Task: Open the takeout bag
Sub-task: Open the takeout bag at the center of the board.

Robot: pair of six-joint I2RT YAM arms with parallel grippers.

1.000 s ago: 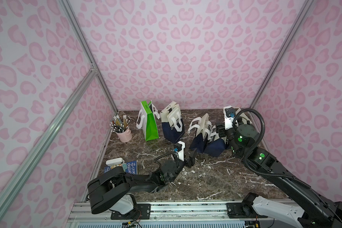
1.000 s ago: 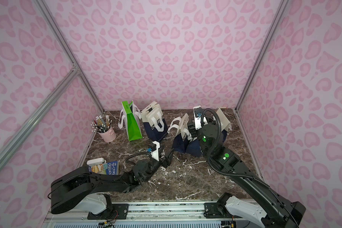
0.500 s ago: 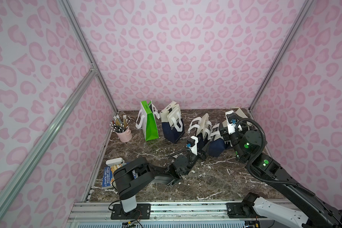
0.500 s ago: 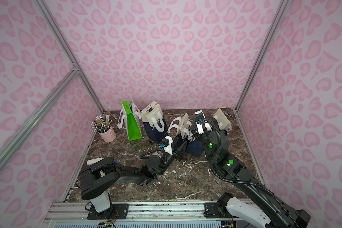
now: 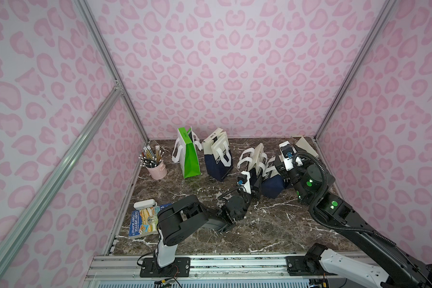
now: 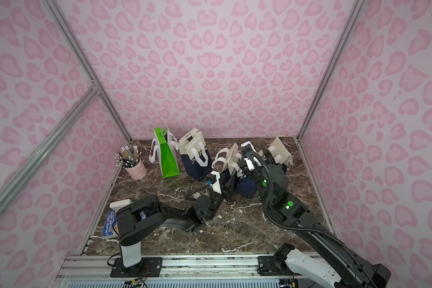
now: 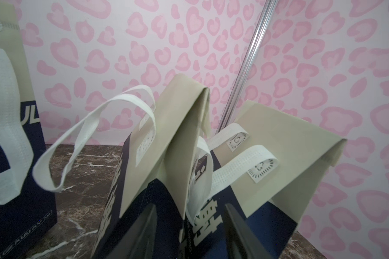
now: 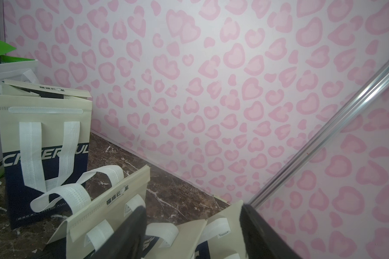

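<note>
My left claw (image 7: 190, 208), parted, straddles the side fold of the leaning navy-and-beige fabric takeout bag (image 7: 171, 134) on the marble table (image 5: 272, 224); poised to pinch one wall. My right claw (image 8: 192, 208), likewise released, hovers above.

row of bags (image 5: 220, 162) and pencil cup (image 5: 156, 170) crowd the back; a book and a white case lie at the front left.

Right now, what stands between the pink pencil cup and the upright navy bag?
The green bag stands between the pencil cup and the upright navy bag; both top views show it.
</note>
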